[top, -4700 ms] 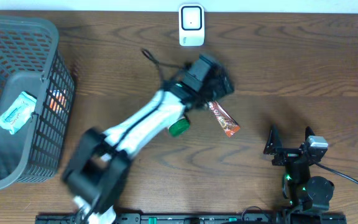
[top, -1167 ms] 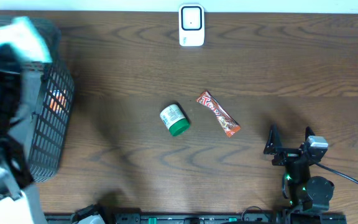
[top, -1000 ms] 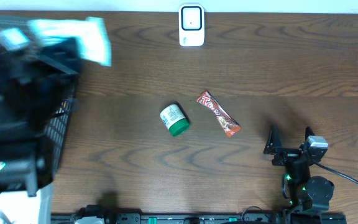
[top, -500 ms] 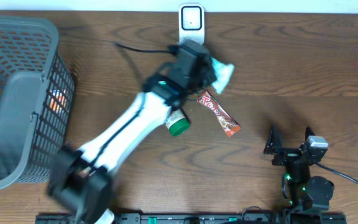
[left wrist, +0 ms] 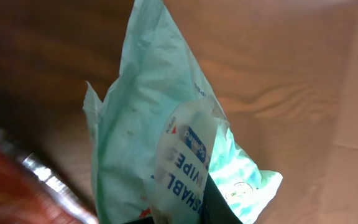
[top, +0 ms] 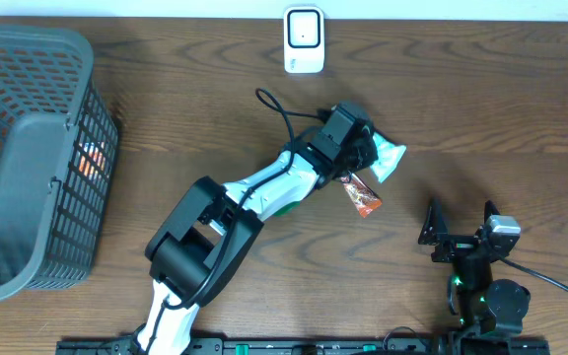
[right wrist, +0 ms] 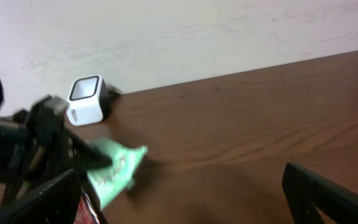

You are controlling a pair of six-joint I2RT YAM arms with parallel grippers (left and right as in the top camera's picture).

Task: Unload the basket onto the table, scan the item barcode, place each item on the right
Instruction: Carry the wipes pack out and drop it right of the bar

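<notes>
- Overhead: The left end effector (top: 371,156) is clamped narrow on a pale green wipes packet (top: 389,160), holding it over the middle of the tabletop (top: 521,99). The packet is well short of the white scanner (top: 304,40), which stands at the far edge. A red candy bar (top: 364,200) lies just beside the packet, partly under the arm. A grey mesh basket (top: 28,148) fills the left edge. The right end effector (top: 459,233) sits near the front right corner, jaws spread wide and holding nothing.
- Left wrist: The wipes packet (left wrist: 166,143) fills the frame, its clear label reading "WIPES". One dark finger (left wrist: 219,208) presses against its lower end. The blurred red candy bar (left wrist: 14,180) shows at lower left, with brown tabletop behind.
- Right wrist: Between its own widely parted fingers (right wrist: 39,199), the camera sees the left end effector (right wrist: 82,155) gripping the green packet (right wrist: 118,165) above the tabletop. The scanner (right wrist: 87,99) stands beyond, by the wall.
</notes>
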